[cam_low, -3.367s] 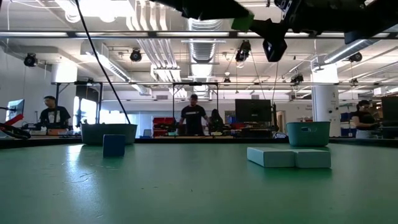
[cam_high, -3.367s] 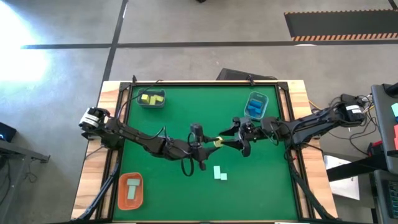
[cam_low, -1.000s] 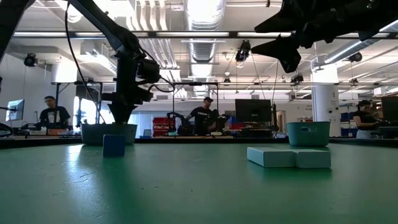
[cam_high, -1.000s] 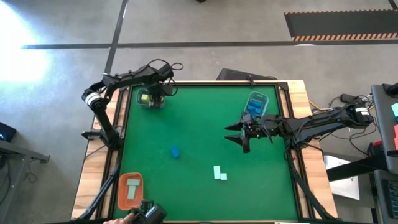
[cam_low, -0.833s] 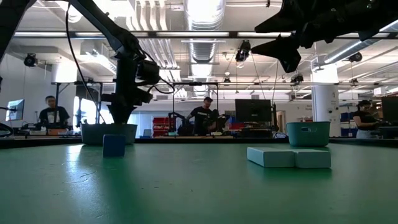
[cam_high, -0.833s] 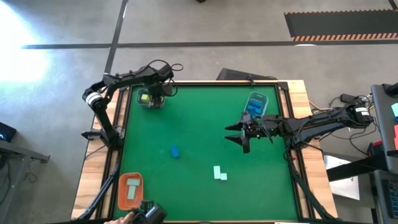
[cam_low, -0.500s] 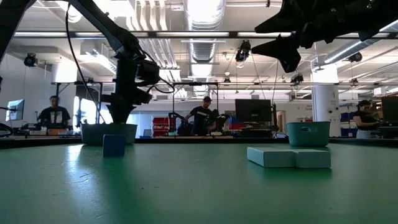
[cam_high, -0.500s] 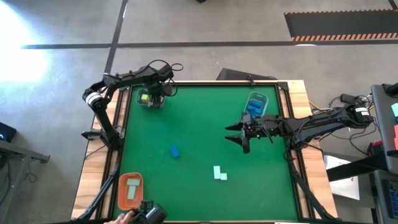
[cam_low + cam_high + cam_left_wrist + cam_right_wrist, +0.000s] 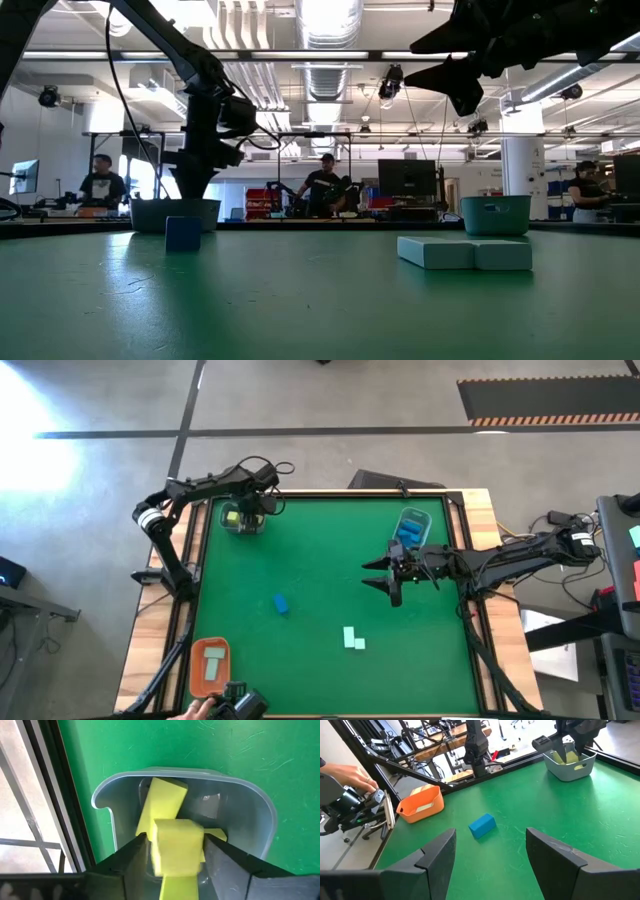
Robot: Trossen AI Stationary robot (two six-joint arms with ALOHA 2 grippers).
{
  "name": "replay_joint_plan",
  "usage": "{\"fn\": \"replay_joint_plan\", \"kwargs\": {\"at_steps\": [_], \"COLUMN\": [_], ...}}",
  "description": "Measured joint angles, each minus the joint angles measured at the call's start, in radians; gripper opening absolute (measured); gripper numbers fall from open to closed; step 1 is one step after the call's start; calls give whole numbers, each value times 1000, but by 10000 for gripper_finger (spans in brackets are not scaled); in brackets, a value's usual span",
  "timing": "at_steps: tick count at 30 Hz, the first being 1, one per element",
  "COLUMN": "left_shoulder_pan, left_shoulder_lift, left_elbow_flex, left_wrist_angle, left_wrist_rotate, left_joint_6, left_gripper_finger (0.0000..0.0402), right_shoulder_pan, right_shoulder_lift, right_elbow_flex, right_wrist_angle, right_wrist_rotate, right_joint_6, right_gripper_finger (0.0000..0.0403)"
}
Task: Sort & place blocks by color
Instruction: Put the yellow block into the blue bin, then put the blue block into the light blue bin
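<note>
My left gripper (image 9: pixel 250 516) hangs over the grey-blue tray (image 9: pixel 243 528) at the table's far left corner, shut on a yellow block (image 9: pixel 177 845). Other yellow blocks (image 9: pixel 162 802) lie in that tray (image 9: pixel 250 805) beneath it. My right gripper (image 9: pixel 384 575) hovers open and empty above the table's right half, clear of the mat (image 9: pixel 455 85). One blue block (image 9: pixel 281 603) rests flat on the mat left of centre. Two mint blocks (image 9: pixel 352 638) lie side by side nearer the near edge. My left gripper pinches the yellow block between its two fingers (image 9: pixel 132 860), one on each opposite side face (image 9: pixel 156 847). The fingers come from above, pointing down into the tray. The block is lifted clear, just over the yellow blocks lying in the tray.
A second grey-blue tray (image 9: pixel 410 530) with blue blocks stands at the far right. An orange tray (image 9: pixel 210 665) holding two mint blocks sits at the near left corner. A person's hand (image 9: pixel 350 772) holds a device beside that corner. Bare mat lies between the trays.
In the last second neither arm nor any block has visibly moved. About three seconds ago my left gripper was at the table's middle, close to my right one; it has since swung to the far left tray.
</note>
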Motion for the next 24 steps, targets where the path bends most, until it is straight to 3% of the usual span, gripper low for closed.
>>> {"fn": "replay_joint_plan", "kwargs": {"at_steps": [9,14,19,24], "left_shoulder_pan": [-19,-82,-220,-437], "left_shoulder_lift": [-31,-99,-196,-276], "left_elbow_flex": [10,22,21,6], "left_wrist_angle": [-24,-40,-45,-11], "left_wrist_rotate": [-8,-8,-4,17], "left_joint_6": [-6,-134,-328,-510], "left_gripper_finger": [214,214,215,215], "right_shoulder_pan": [0,0,0,17], "right_shoulder_lift": [0,0,0,0], "right_elbow_flex": [0,0,0,0], "right_wrist_angle": [-1,-1,0,-1], "right_wrist_rotate": [-2,-2,-2,-5], "right_joint_6": [0,0,43,62], "right_gripper_finger": [224,224,224,224]}}
